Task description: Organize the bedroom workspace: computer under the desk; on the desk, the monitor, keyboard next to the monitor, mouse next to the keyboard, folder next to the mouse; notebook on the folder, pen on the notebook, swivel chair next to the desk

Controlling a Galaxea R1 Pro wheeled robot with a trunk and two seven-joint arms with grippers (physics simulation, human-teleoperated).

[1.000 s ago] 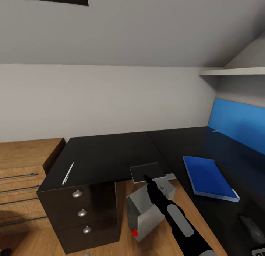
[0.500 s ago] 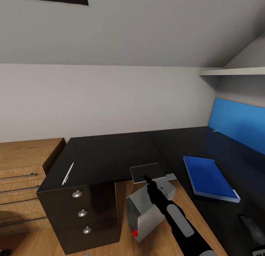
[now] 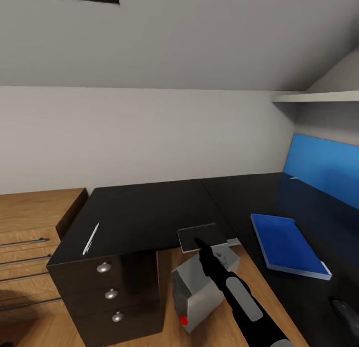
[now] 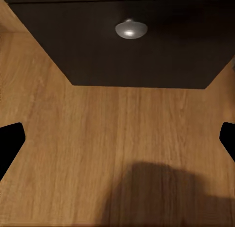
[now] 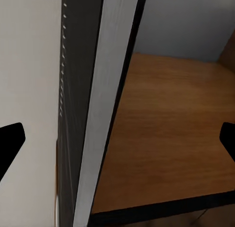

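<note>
The dark grey notebook (image 3: 199,236) lies at the inner front edge of the black desk (image 3: 149,207), partly overhanging it. My right gripper (image 3: 199,243) reaches up to the notebook's near edge. In the right wrist view its fingers (image 5: 11,144) stand wide apart, open, with a dark slab with a pale edge (image 5: 100,114) between them. The white pen (image 3: 91,239) rests on the desk's left end. The blue folder (image 3: 289,246) lies on the right wing, and the black mouse (image 3: 347,308) sits nearer to me. The silver computer (image 3: 197,292) stands under the desk. My left gripper (image 4: 117,139) is open over the wooden floor.
A light wooden drawer chest (image 3: 30,227) stands left of the desk. Three drawers with silver knobs (image 3: 103,267) face me; one knob (image 4: 130,29) is close ahead of the left gripper. A blue wall panel (image 3: 324,170) and a white shelf (image 3: 319,96) line the right wall.
The whole picture has shifted slightly, so the camera moved. The right gripper stays at the notebook's near edge, and nothing on the desk has moved.
</note>
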